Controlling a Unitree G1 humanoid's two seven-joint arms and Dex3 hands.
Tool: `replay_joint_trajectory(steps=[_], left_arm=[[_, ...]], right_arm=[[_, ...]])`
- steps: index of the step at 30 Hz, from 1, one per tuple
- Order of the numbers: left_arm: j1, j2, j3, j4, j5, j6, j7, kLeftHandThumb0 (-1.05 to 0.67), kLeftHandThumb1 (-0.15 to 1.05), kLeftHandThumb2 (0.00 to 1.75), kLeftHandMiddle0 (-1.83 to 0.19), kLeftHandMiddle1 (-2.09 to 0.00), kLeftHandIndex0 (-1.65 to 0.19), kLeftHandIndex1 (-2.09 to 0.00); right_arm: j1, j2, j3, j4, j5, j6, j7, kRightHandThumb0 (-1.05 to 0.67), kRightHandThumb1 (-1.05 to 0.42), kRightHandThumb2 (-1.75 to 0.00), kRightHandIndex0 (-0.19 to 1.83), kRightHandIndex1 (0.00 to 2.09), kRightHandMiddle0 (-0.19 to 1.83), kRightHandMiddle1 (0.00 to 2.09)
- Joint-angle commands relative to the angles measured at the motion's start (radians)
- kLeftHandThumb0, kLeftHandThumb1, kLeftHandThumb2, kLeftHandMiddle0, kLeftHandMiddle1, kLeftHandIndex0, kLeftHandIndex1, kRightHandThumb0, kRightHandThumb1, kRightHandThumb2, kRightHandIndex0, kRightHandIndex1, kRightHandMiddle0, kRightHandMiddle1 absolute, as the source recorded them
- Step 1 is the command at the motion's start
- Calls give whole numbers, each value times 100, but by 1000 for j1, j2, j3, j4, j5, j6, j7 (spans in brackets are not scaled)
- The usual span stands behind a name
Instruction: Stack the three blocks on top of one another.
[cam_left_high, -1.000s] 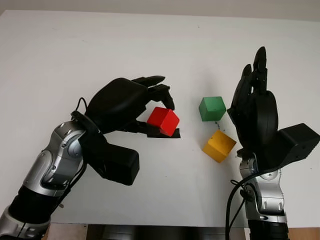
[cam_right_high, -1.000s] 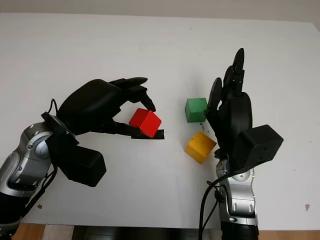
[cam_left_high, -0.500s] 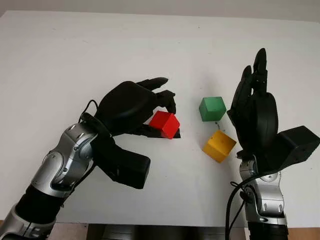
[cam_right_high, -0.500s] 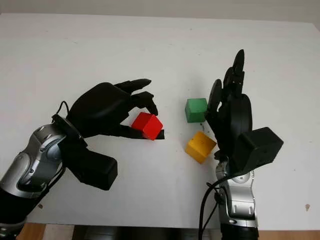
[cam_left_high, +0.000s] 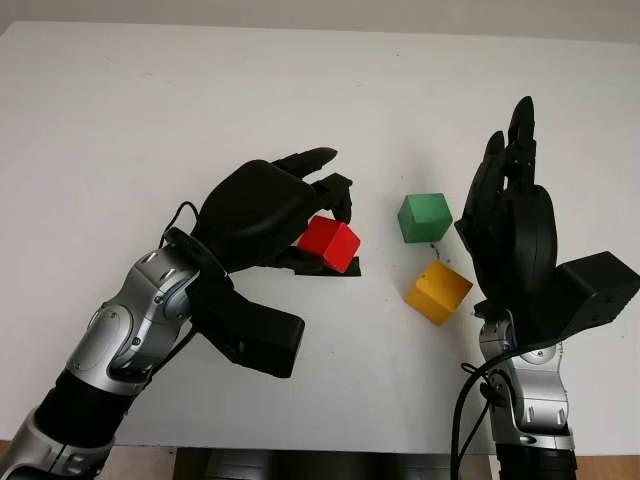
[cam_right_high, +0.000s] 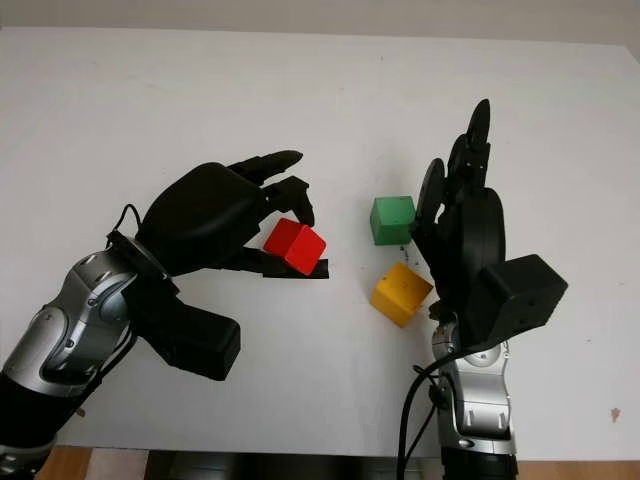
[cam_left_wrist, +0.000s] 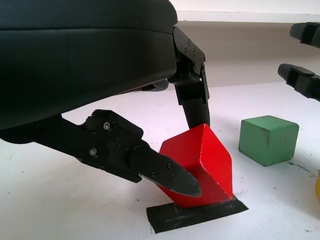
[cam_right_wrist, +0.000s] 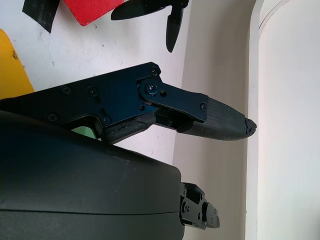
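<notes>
red block (cam_left_high: 328, 243), tilted on one edge over a black tape patch (cam_left_wrist: 197, 216), is pinched by the left hand (cam_left_high: 262, 208). green block (cam_left_high: 424, 217) and yellow block (cam_left_high: 438, 291) sit on the white table (cam_left_high: 150, 120) beside the open right hand (cam_left_high: 510, 225).

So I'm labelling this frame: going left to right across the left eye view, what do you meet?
Left robot hand shut on the red block → green block → yellow block, slightly right of the green one and nearer → right robot hand, open and raised beside both blocks.
</notes>
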Motion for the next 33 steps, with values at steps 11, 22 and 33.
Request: replay_joint_trajectory(steps=[11, 22, 33], left_arm=[[2, 6, -5, -6, -1, -32, 0, -53, 105, 10, -7, -4, -26, -26], [-2, 13, 4, -18, -30, -23, -54, -55, 105, 10, -1, -3, -20, -16], [-5, -140, 215, 155, -633, -81, 10, -67, 105, 30, 8, -3, 4, -2]], right_arm=[[10, 8, 4, -19, -3, -11, -15, -70, -105, -72, -19, 0, -19, 0], [9, 11, 1, -9, 3, -25, -18, -70, -105, -71, -19, 0, -19, 0], [8, 10, -4, -17, 6, -15, -18, -73, -105, -69, -19, 0, -19, 0]])
